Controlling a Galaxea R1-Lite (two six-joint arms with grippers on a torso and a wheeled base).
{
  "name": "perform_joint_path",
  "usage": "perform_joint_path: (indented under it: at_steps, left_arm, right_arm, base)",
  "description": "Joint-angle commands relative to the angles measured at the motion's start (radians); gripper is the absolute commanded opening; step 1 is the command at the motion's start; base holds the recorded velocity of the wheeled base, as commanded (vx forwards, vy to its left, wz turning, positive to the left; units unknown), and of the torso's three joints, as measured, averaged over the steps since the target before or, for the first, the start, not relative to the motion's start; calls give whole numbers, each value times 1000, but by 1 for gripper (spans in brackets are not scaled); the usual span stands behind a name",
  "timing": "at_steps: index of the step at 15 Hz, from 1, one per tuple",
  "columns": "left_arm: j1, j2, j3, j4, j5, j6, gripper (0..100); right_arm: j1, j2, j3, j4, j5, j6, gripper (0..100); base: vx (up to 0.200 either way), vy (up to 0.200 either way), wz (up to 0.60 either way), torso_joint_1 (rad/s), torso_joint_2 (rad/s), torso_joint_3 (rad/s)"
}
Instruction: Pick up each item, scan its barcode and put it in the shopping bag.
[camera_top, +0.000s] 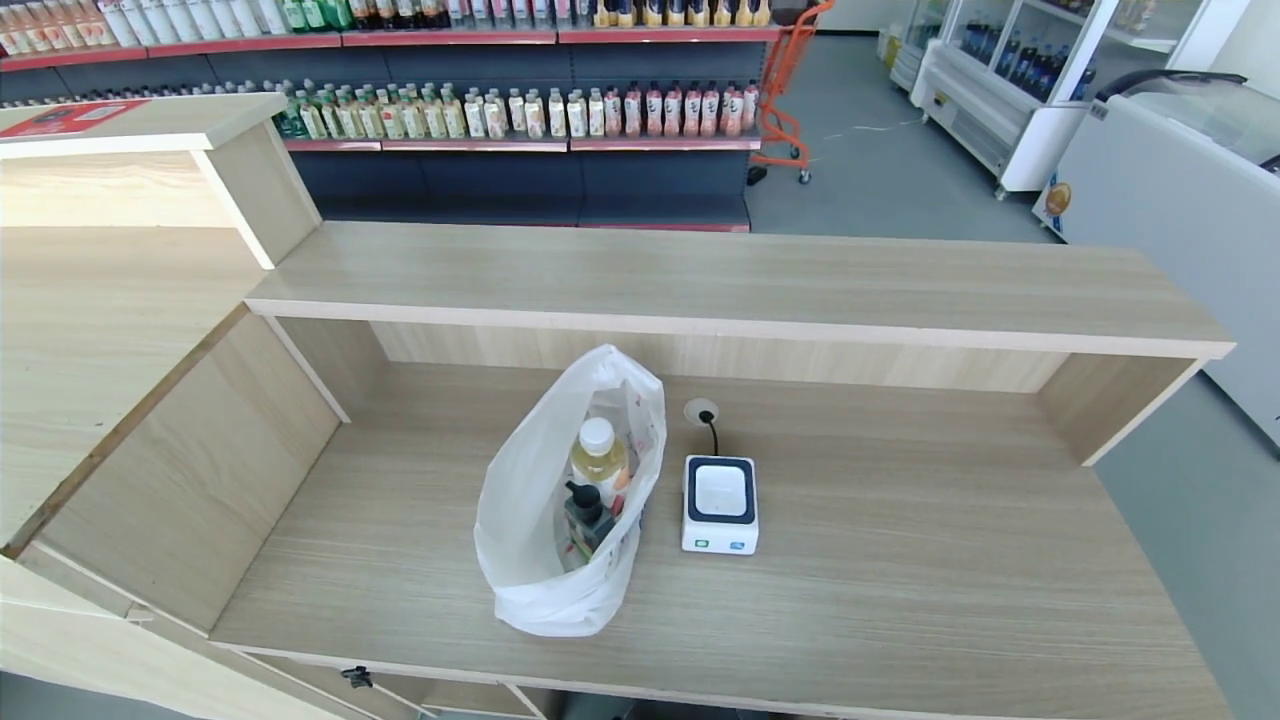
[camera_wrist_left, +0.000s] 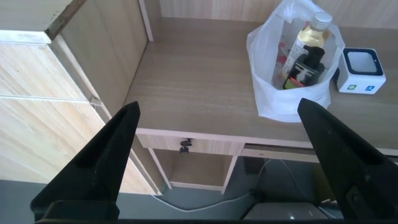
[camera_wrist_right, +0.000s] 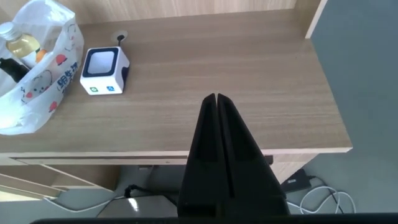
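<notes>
Two bottles in the bag, both grippers empty.

A white bag (camera_top: 520, 520) is seen standing open at the lower centre of the head view, on the counter (camera_top: 900, 580); a pale bottle (camera_top: 598, 460) with a white cap and a dark pump bottle (camera_top: 585, 515) are lodged upright inside it. The scanner (camera_top: 720, 500) is set just beside the bag, to its right in the frame, with a cable run to a port behind it. The left gripper (camera_wrist_left: 219, 107) is spread wide with nothing between its fingers, and the right gripper (camera_wrist_right: 216, 99) is pressed together on nothing. Both are seen near the counter's front edge. Drink shelves (camera_top: 520, 110) are ranged along the upper frame.
</notes>
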Motion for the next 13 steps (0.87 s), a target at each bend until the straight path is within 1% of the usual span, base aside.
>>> perform_joint_path:
  at_steps: [1, 13]
  left_arm:
    - [1, 0, 0, 0, 0, -1, 100]
    - [1, 0, 0, 0, 0, -1, 100]
  right_arm:
    - [1, 4, 0, 0, 0, 0, 0]
    - [1, 4, 0, 0, 0, 2, 0]
  base:
    - [0, 0, 0, 0, 0, 0]
    - [0, 0, 0, 0, 0, 0]
